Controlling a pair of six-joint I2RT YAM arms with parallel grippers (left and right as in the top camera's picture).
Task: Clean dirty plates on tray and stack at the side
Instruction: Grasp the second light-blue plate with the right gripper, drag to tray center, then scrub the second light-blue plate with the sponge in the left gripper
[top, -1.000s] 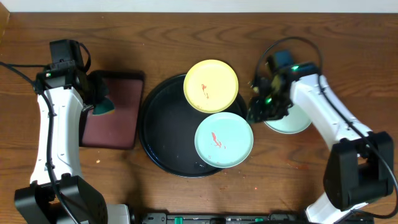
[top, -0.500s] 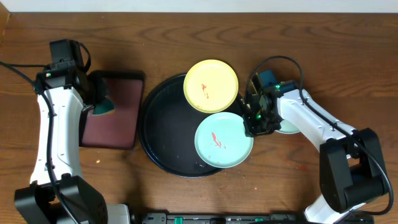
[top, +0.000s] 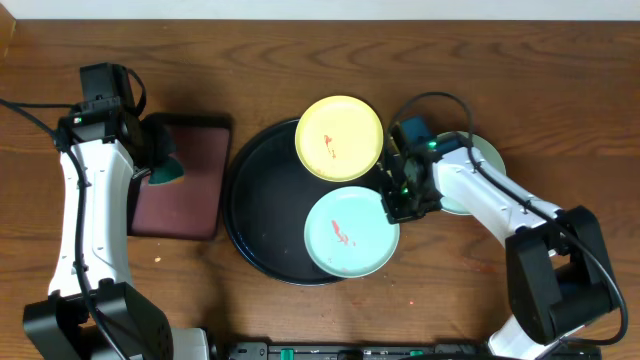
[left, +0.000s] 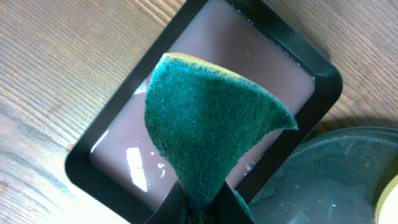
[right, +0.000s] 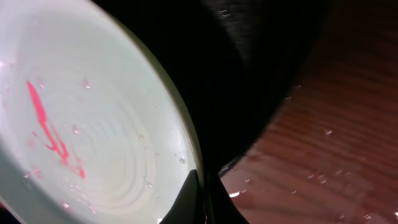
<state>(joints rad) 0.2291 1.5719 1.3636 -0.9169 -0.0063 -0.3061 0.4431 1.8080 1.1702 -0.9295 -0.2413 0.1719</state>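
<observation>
The round black tray holds a pale yellow plate at its far rim and a pale blue-green plate at its front right, each with a red smear. My right gripper is shut on the blue-green plate's right rim; the right wrist view shows the jaws pinching the rim of the plate over the tray. Another blue-green plate lies on the table right of the tray, partly under my right arm. My left gripper is shut on a green sponge.
A dark maroon rectangular tray with liquid in it lies left of the black tray; the sponge hangs over the liquid. In the left wrist view its rim frames the liquid. Water drops lie on the wood by the black tray.
My right gripper moved left from the plate on the table to the blue-green plate on the tray and closed on its rim. That plate slid slightly left. The left arm stayed still.
</observation>
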